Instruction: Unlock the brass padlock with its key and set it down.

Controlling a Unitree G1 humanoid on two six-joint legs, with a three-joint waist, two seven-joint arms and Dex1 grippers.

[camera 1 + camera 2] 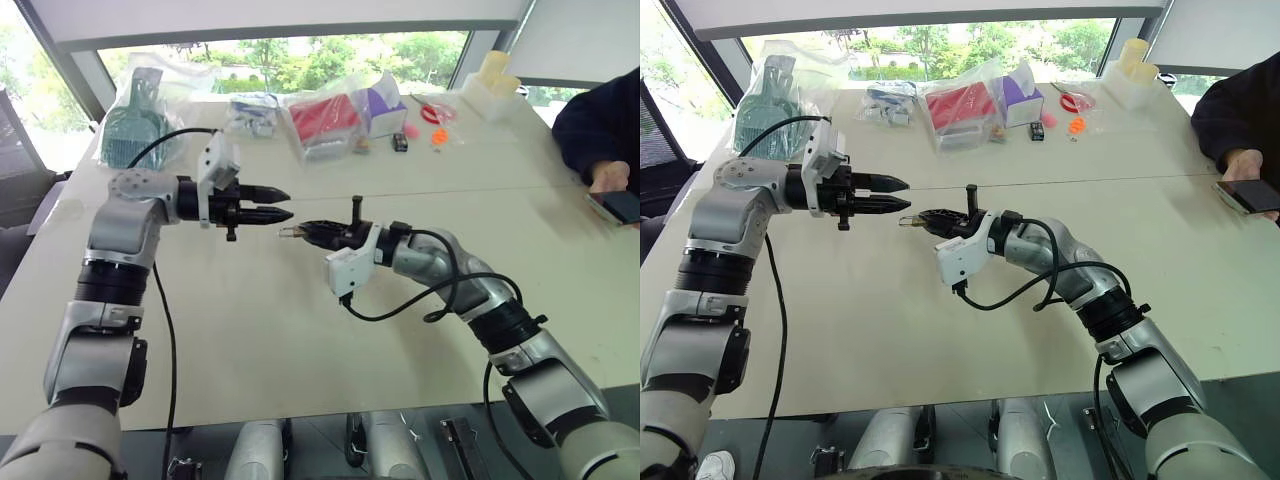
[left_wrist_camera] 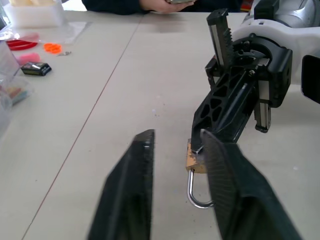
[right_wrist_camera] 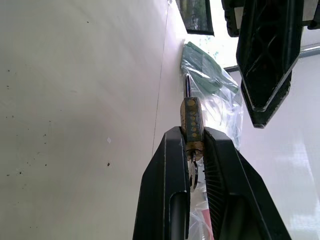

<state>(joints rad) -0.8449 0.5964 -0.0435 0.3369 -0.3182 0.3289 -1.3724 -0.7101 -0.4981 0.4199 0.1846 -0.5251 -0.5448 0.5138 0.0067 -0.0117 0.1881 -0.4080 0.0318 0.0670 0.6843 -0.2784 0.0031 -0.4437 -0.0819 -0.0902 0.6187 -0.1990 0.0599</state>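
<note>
The right gripper [image 1: 298,232] sat at the centre of the head-camera frame, raised above the pale table [image 1: 300,350], with both fingers pressed onto the brass padlock [image 3: 191,127]. In the right wrist view the lock body stood clamped between the fingertips, brass rivet dots facing the camera, shackle pointing away from the gripper; a key [image 3: 193,172] hung from the lock's end nearest the palm, between the fingers.

In the left wrist view the padlock [image 2: 196,161] showed below the right fingertips with its silver shackle loop [image 2: 197,192] pointing toward the left gripper.

The left gripper [image 1: 268,203] was left of centre, pointing toward the right gripper, just beside it but not touching. Its two fingers stood slightly apart with a narrow gap and nothing between them.

Bagged goods [image 1: 325,122] lay along the upper edge of the table. A person's hand [image 1: 610,178] held a phone [image 1: 618,206] at the right edge.
</note>
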